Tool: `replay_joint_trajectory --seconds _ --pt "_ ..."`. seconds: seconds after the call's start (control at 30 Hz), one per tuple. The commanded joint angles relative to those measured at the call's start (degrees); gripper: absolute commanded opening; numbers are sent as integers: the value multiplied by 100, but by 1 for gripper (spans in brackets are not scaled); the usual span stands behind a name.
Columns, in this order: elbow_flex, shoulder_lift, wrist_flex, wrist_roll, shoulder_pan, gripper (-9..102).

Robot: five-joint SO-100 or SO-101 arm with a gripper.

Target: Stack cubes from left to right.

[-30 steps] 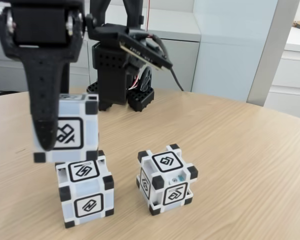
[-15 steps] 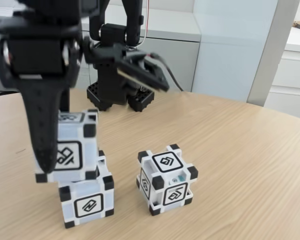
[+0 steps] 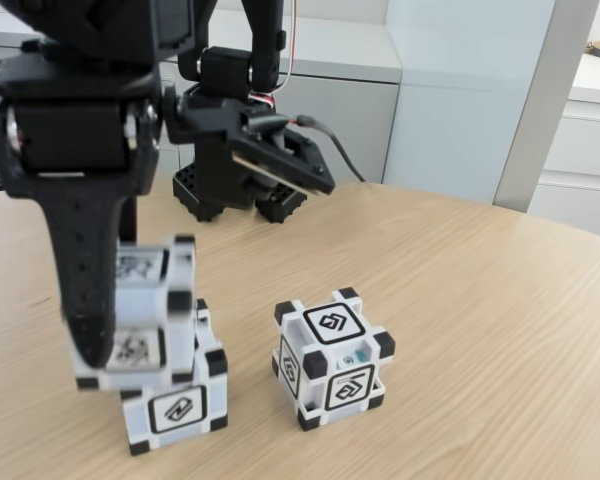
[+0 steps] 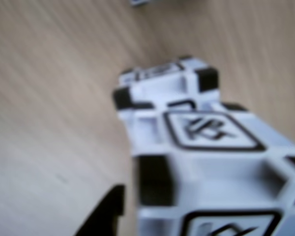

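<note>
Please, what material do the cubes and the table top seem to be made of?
The cubes, such as the free one, look like hard white-grey plastic with black corner blocks: smooth moulded faces, crisp edges, printed symbols. The table looks like light wood or a wood-look laminate: a fine straight grain with a matte finish; which one I cannot tell.

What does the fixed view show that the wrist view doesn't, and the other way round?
Fixed view alone: the whole of the third cube standing apart to the right, the arm's base, and white cabinets behind. Wrist view alone: the held cube's top symbol up close, blurred. Both share the held cube in the gripper, low over and offset from the lower cube, on the wooden table.
</note>
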Motion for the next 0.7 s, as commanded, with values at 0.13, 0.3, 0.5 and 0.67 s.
replay_joint_trajectory --seconds 0.13,0.3,0.5,0.67 --pt "-167 694 35 -220 -18 33" --pt "-97 1793 35 -237 -299 32" --pt "-62 2663 53 211 -1371 32" --pt "-53 2426 272 773 -2347 35"
